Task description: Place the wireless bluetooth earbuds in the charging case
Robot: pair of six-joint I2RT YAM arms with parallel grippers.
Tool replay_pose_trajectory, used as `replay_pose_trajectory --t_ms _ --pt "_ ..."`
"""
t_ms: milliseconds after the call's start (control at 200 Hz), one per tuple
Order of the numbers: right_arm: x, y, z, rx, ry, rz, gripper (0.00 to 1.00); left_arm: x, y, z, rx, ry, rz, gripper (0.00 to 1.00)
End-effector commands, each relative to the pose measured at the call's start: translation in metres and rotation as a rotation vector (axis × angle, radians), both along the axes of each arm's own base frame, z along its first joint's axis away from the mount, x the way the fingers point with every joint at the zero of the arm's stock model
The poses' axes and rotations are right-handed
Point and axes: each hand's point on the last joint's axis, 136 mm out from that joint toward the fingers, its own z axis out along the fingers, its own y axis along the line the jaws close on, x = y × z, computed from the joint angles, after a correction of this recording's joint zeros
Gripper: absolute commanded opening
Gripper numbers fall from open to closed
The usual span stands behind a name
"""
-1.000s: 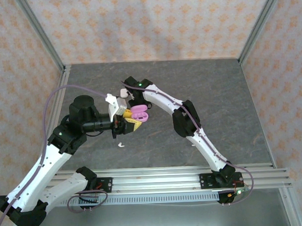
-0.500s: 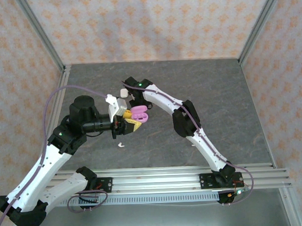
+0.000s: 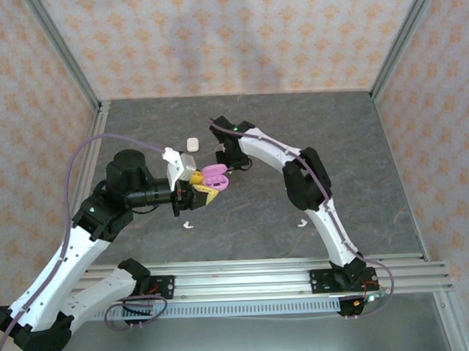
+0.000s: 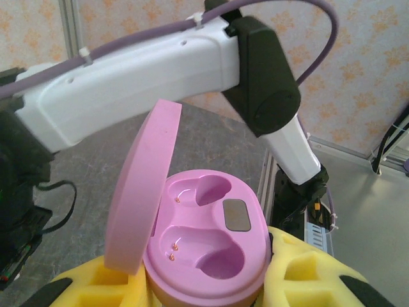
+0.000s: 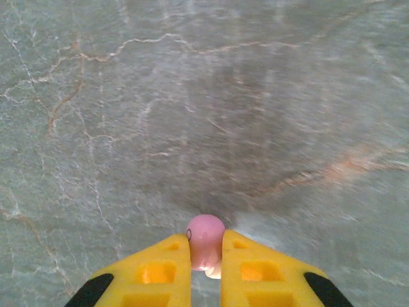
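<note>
My left gripper (image 3: 208, 189) is shut on the open pink charging case (image 3: 216, 176), held above the table. In the left wrist view the case (image 4: 211, 246) sits between my yellow fingers (image 4: 307, 275). Its lid (image 4: 142, 208) stands up at the left, and both sockets are empty. My right gripper (image 5: 206, 256) is shut on a pink earbud (image 5: 206, 242), pinched between its yellow fingertips over the grey table. In the top view the right gripper (image 3: 227, 154) hangs just right of and behind the case. Two white earbuds (image 3: 188, 224) (image 3: 302, 223) lie on the table.
A small white case (image 3: 192, 143) lies on the table behind the pink case. The right arm (image 4: 160, 70) crosses the upper part of the left wrist view. Metal frame rails (image 3: 261, 267) run along the near edge, and patterned walls enclose the table.
My right gripper has swung to the right and slightly nearer, away from the white case. Its forearm shifted right, uncovering a white earbud. The left gripper and pink case stayed put.
</note>
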Motion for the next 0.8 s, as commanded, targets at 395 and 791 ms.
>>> replay_pose_trajectory --t_ms 395,791 --pt "-0.039 -0.059 0.147 0.367 -0.208 -0.242 0.13 0.017 -0.007 0.01 -0.037 -0.052 0.025 0.13" --pt "-0.097 -0.103 0.256 0.582 -0.374 -0.31 0.14 0.045 -0.018 0.006 -0.042 -0.079 0.056 0.11"
